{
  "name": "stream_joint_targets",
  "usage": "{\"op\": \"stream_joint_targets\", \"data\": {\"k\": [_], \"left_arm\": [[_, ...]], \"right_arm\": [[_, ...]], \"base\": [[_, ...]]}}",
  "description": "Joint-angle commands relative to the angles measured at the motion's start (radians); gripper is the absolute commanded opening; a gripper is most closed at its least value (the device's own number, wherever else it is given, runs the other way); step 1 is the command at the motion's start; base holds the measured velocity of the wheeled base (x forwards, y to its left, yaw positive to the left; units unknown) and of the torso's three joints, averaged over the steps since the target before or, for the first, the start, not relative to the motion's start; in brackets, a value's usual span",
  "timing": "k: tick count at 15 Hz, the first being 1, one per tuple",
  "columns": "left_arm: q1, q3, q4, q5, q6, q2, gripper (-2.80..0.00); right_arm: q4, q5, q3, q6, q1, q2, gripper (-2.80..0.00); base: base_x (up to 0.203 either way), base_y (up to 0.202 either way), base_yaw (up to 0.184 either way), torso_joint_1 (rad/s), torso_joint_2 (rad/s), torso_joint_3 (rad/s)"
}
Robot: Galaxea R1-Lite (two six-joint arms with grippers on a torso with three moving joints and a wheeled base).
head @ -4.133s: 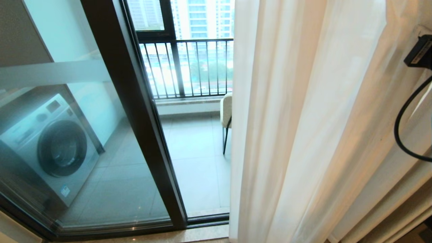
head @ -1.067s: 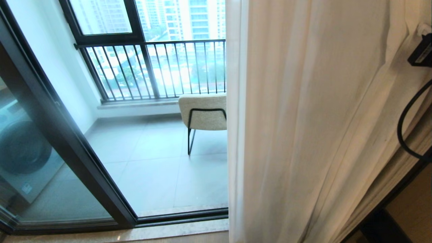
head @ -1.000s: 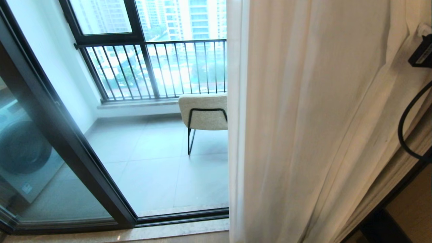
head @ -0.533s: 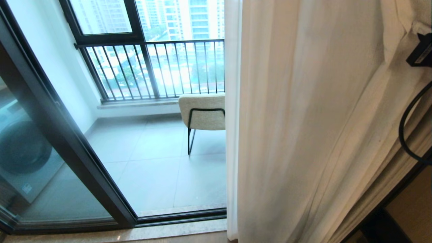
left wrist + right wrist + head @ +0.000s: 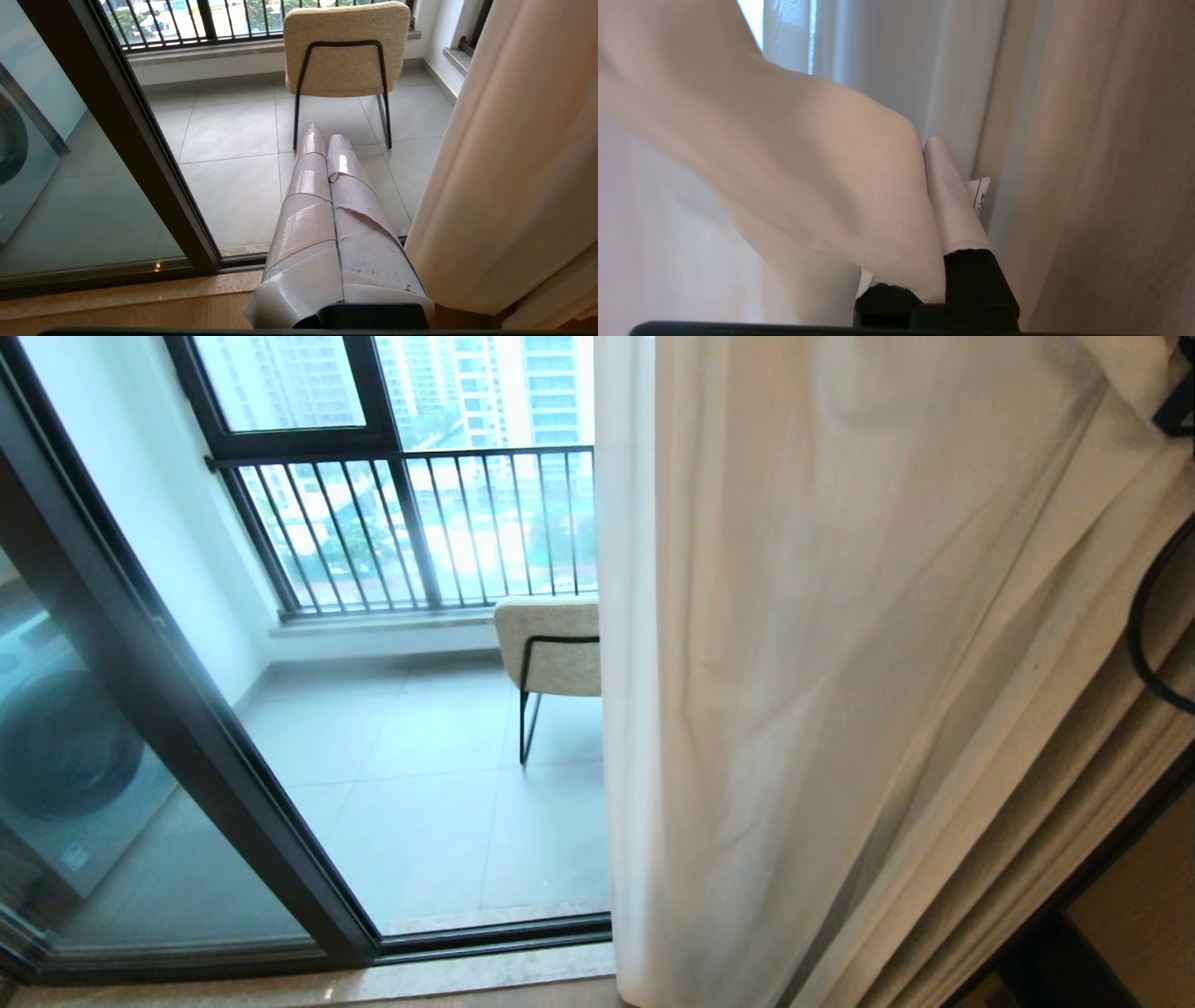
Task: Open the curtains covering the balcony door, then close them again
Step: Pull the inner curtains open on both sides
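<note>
Curtains [image 5: 840,663], folds vertical, pinched by right tool [image 5: 927,154]

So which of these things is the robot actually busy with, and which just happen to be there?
Part of the job:
- curtains, a fold pinched in the right gripper
- balcony door, its glass partly uncovered

Just there:
- chair on the balcony
- washing machine behind the glass
- railing
- left gripper, shut and idle, pointing towards the chair

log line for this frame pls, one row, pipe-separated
phase: closing curtains | right gripper: jaws shut on curtains | left gripper: jaws shut, empty, idle | balcony door: still part uncovered
</note>
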Motion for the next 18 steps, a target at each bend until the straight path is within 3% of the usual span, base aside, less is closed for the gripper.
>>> {"op": "stream_joint_targets", "data": {"k": [1,6,15,18], "left_arm": [[0.0,0.0,0.0,0.0,0.001,0.001,-2.8],[0.0,0.0,0.0,0.0,-0.001,0.001,-2.8],[0.0,0.0,0.0,0.0,0.0,0.0,-2.8],[0.0,0.0,0.0,0.0,0.0,0.001,-2.8]], "right_arm": [[0.019,0.002,-0.093,0.002,-0.052,0.033,-2.8],[0.114,0.012,-0.254,0.076,-0.281,0.106,-2.8],[0.132,0.14,-0.399,0.15,-0.788,0.267,-2.8],[0.133,0.15,-0.472,0.151,-0.868,0.331,-2.8]], "base": [[0.0,0.0,0.0,0.0,0.0,0.0],[0.0,0.0,0.0,0.0,0.0,0.0],[0.0,0.0,0.0,0.0,0.0,0.0],[0.0,0.0,0.0,0.0,0.0,0.0]]}}
